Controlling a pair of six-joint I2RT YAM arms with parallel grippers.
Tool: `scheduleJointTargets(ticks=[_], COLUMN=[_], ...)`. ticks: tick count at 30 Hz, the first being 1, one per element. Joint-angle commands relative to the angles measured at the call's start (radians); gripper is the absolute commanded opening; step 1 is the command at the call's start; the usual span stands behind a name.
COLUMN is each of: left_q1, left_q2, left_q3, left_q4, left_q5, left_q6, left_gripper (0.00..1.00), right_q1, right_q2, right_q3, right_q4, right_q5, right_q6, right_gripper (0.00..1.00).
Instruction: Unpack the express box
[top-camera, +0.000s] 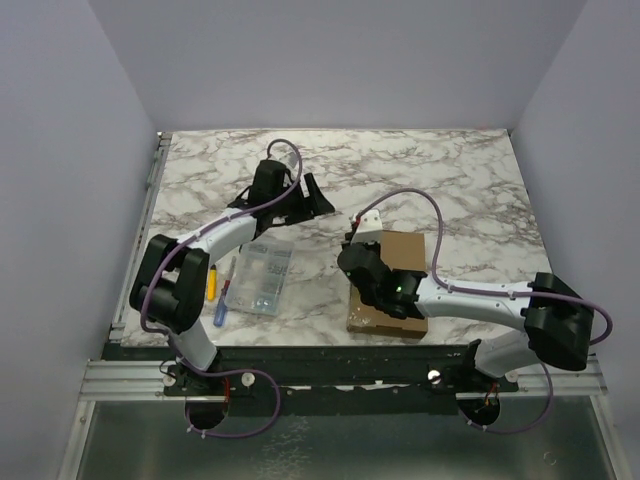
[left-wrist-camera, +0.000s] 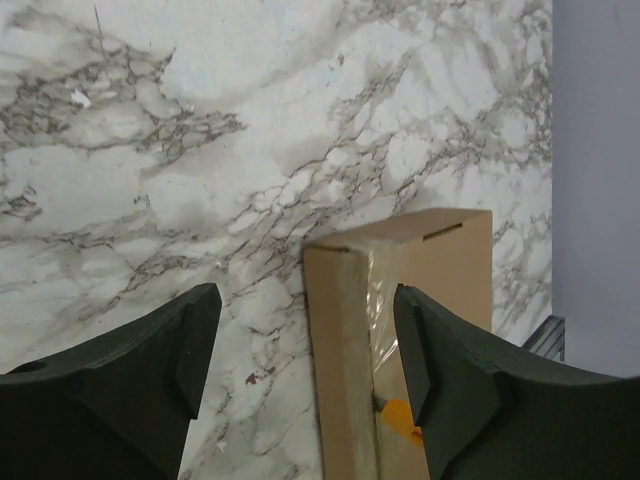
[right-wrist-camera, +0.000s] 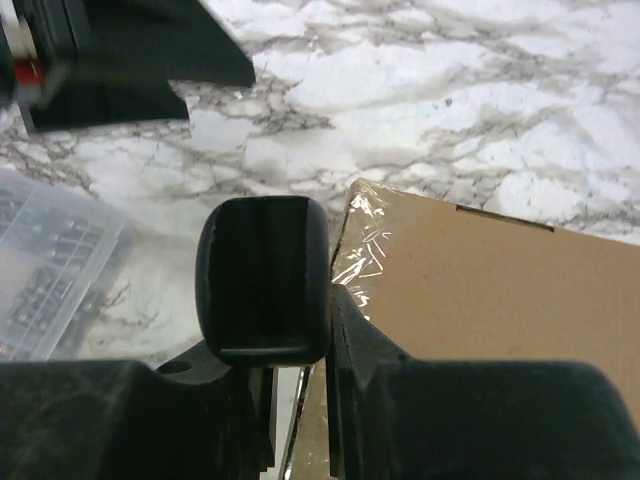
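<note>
Two grippers inspected. Left gripper (left-wrist-camera: 306, 330): fingers spread wide, nothing held. The express box (right-wrist-camera: 480, 300) stands just ahead of it, one taped edge facing its open jaws.

Right gripper (right-wrist-camera: 327, 292): fingers pressed nearly together on a black-ended tool, held above the box. I judge this a pinch on the tool. The box sits directly under this gripper and to its right.

Finding: unpacking is at an early stage. Clear tape (right-wrist-camera: 358, 250) covers that edge, and something orange (left-wrist-camera: 400, 417) shows in front of the box, outside it. A clear organizer case (top-camera: 262, 275) lies well to the left of the right gripper; I cannot tell whether it belongs to the box's contents.

Outstanding: swing the flap fully open and lift the contents out.
</note>
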Motion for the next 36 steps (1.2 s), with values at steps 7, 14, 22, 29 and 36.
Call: scheduleJointTargets(ticks=[7,14,22,29,36], left_q1=[-0.093,-0.112,-0.117,-0.089,-0.086], left_q2=[0.151,0.150,0.240,0.287,0.322], left_q3=[0.039,0.033,-0.025,-0.013,-0.013], left_q4=[-0.030,0.037,0.047,0.047,0.047], left_q5=[0.102,0.051,-0.067,-0.116,-0.115], left_q6=[0.021,0.024,0.019,0.019,0.006], left_gripper=[0.76,0.76,0.58,0.47,0.45], right_q1=[-0.061,-0.061,-0.060,-0.003,0.106], right_q2=[0.046,0.041,0.048,-0.001,-0.019], right_q3=[0.009,0.010,0.068,0.065,0.084], right_q4=[0.240,0.228,0.096,-0.114,-0.322], right_q5=[-0.102,-0.110,-0.090,-0.079,-0.019], right_q6=[-0.190,-0.176,-0.103,0.079,0.270], right_gripper=[0.00,0.00,0.00,0.00,0.00])
